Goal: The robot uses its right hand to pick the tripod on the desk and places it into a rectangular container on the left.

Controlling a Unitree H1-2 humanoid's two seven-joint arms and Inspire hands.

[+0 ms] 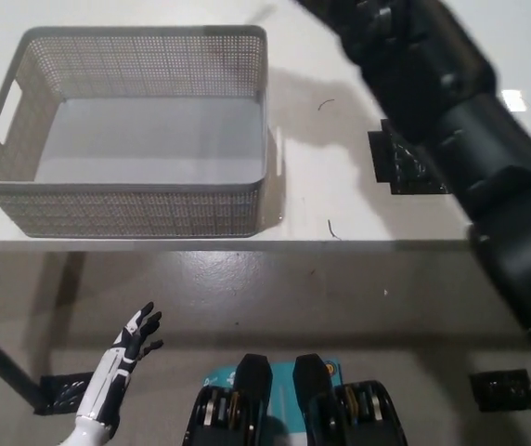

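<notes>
The white surface [340, 200] fills the upper part of the head view, with grey floor below its front edge. The black right arm [488, 186] crosses it from the lower right toward the top middle, where it leaves the picture; the right hand itself is out of view above the top edge, so I cannot tell how its fingers stand or whether they hold anything. The tripod is not visible anywhere on the surface, so if it is being carried it is out of frame with that hand.

The grey mesh container [135, 200] sits on the left part of the surface, upright and empty, with handle slots in its end walls. A patch of black tape [405, 167] lies partly under the arm.

In my judgement the step is the carry toward the container. To do it well, keep the tripod high enough that its legs clear the near-side rim, bring it over the middle of the open floor, then lower before letting go.

The white left hand [131, 339] rests low at the left, fingers spread, holding nothing.
</notes>
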